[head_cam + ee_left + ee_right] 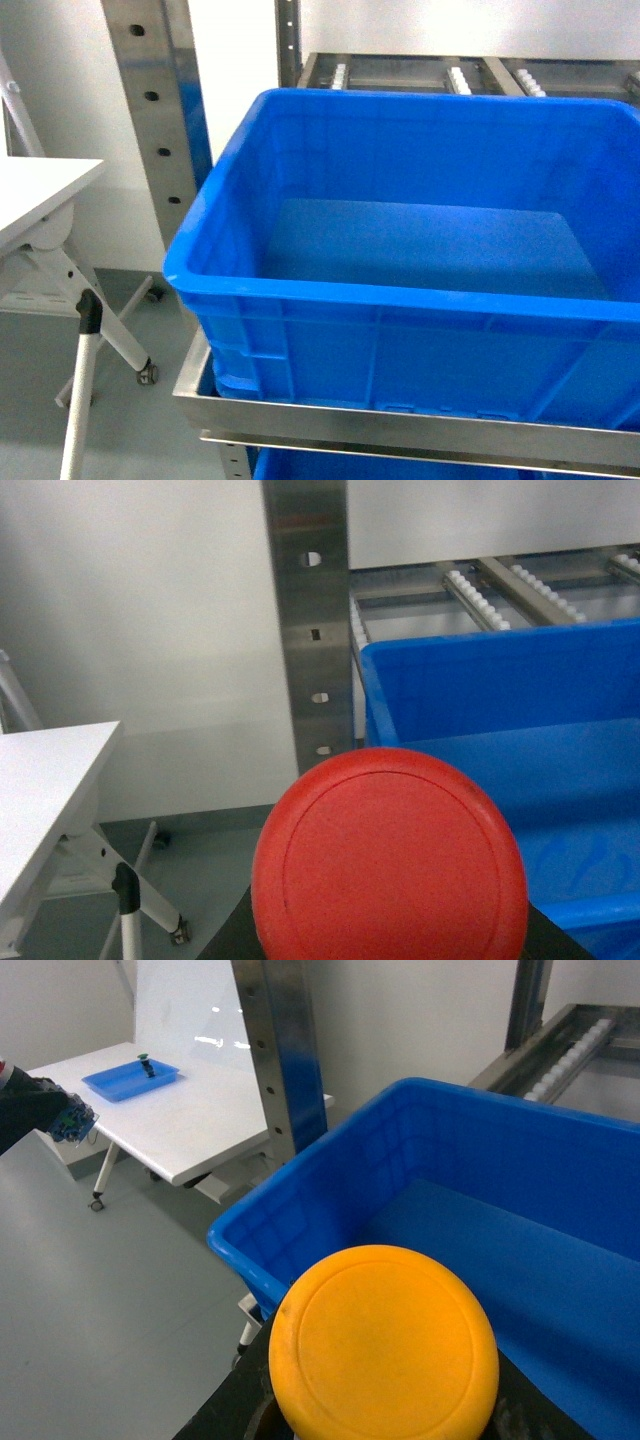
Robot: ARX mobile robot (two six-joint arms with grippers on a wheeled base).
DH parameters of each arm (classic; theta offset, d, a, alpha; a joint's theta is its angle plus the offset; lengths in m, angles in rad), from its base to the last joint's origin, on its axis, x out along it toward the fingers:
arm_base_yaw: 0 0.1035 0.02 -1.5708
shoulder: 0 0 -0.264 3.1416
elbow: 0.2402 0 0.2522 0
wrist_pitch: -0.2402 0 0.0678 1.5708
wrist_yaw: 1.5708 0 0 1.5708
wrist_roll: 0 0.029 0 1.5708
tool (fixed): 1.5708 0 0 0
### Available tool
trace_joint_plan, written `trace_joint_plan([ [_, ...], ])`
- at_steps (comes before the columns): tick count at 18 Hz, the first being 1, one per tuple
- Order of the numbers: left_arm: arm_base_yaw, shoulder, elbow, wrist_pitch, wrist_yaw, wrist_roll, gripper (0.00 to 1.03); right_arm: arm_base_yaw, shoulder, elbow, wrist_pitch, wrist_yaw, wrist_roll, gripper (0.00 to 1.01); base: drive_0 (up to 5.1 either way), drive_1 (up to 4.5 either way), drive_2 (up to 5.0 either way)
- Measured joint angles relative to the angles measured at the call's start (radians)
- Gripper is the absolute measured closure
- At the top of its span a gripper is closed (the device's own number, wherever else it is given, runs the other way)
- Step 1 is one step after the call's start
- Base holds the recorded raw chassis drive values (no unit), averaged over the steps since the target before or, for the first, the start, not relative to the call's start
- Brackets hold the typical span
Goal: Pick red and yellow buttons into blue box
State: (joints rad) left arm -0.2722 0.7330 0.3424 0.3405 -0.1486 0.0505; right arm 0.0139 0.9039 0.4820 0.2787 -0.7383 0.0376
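The red button's (388,855) round cap fills the bottom of the left wrist view, facing the camera. My left gripper (390,942) is shut on it, and only dark finger (236,935) edges show beside the cap. It hangs left of the blue box's (480,685) near corner. In the right wrist view the yellow button (385,1345) sits the same way in my right gripper (385,1425), which is shut on it just outside the blue box's (300,1215) rim. The blue box (400,292) is empty in the head view, where neither gripper shows.
The box rests on a steel rack shelf (300,415) with roller rails (460,78) behind and an upright post (150,100) at its left. A white folding table (40,190) stands to the left; it carries a shallow blue tray (115,1082) holding a green button (147,1063).
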Motion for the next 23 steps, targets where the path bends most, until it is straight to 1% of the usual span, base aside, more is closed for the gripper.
trace_joint_plan([
  [16,0.000,0.000,0.000,-0.002,0.000,0.000,0.79,-0.001,0.000,0.000,0.001,0.000,0.000,0.72,5.0,-2.34,-2.3],
  [23,0.000,0.000,0.000,-0.001,0.000,0.000,0.79,-0.001,0.000,0.000,0.002,0.000,0.000,0.72,5.0,-3.29,-1.3],
])
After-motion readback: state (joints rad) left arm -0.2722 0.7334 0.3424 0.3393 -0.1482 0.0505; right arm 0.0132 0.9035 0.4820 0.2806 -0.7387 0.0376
